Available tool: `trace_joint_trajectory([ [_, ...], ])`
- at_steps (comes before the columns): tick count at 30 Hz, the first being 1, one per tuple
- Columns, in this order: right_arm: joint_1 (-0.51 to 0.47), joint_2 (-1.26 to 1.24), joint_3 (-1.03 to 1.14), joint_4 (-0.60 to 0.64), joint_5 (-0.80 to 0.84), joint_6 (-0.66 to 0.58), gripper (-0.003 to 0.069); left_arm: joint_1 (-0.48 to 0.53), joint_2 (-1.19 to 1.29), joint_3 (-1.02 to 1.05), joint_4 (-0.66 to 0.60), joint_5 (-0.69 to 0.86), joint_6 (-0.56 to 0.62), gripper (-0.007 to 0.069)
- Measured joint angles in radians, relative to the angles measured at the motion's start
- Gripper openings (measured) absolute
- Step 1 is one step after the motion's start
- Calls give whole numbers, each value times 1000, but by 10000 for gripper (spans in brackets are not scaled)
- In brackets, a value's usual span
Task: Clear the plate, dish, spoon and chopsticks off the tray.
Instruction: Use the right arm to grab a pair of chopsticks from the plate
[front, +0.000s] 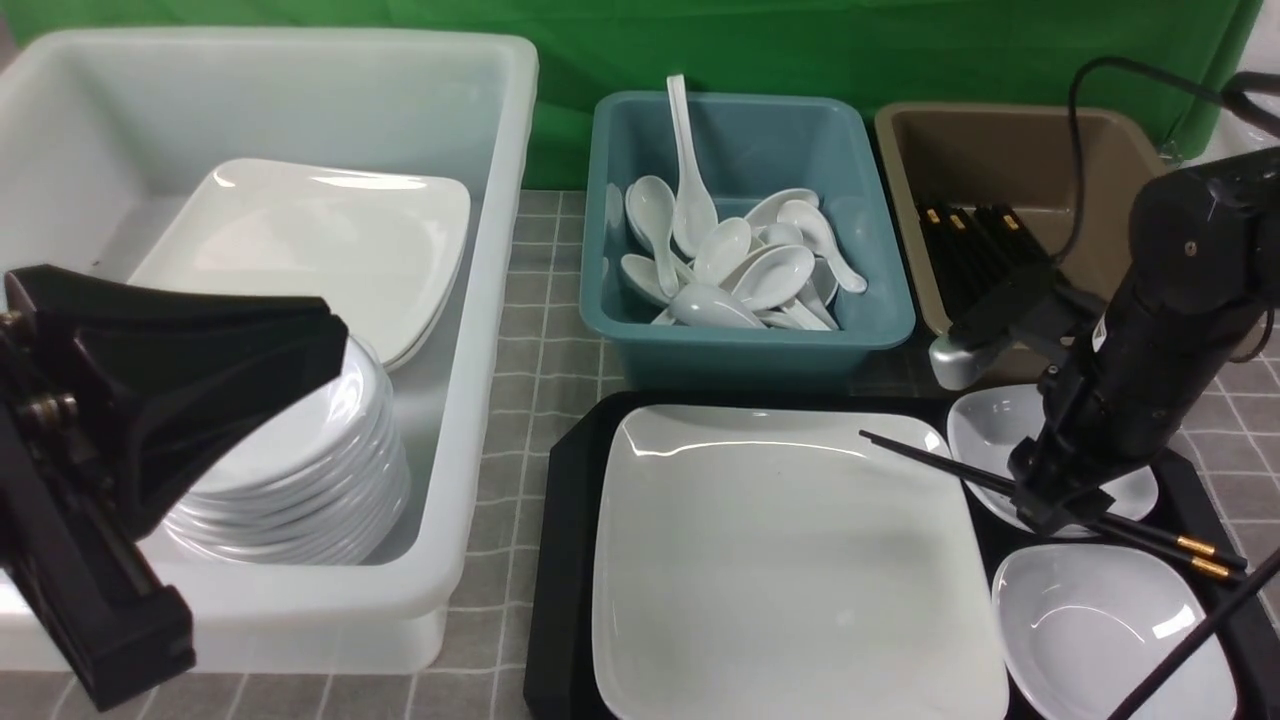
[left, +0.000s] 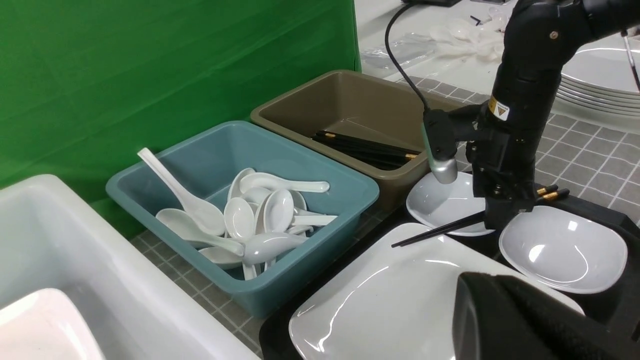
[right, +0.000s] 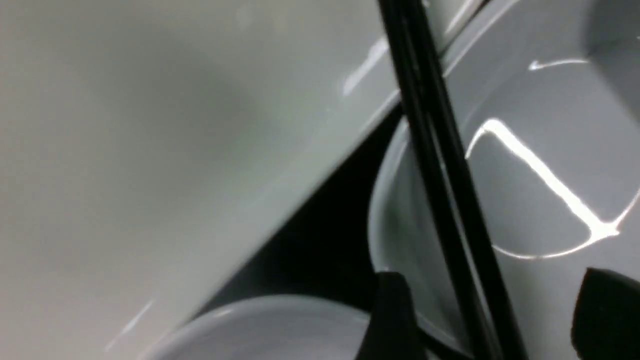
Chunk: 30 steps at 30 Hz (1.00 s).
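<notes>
The black tray (front: 565, 560) holds the large white plate (front: 790, 570), a far small dish (front: 985, 430) and a near small dish (front: 1100, 630). The black chopsticks (front: 930, 462) lie across the far dish, tips over the plate's corner. My right gripper (front: 1050, 505) is down over them. In the right wrist view its fingers (right: 390, 320) stand apart on either side of the chopsticks (right: 430, 140), open. My left gripper (front: 335, 345) hovers over the white tub, and only one finger (left: 525, 320) shows. I see no spoon on the tray.
A white tub (front: 490, 300) at left holds large plates and a stack of small dishes. A teal tub (front: 750, 335) holds several spoons. A brown tub (front: 1000, 140) holds black chopsticks. A stack of plates (left: 600, 85) stands beyond the right arm.
</notes>
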Motion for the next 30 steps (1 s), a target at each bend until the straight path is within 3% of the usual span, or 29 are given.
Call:
trace_joint_trajectory([
  [18,-28,63,2,-13,-64,7,475,0,0,0,0,0,0,8],
  [23,-28,67,2,-15,-67,7,375,0,0,0,0,0,0,8],
  [30,-28,67,2,-16,-47,-9,157,0,0,0,0,0,0,8],
])
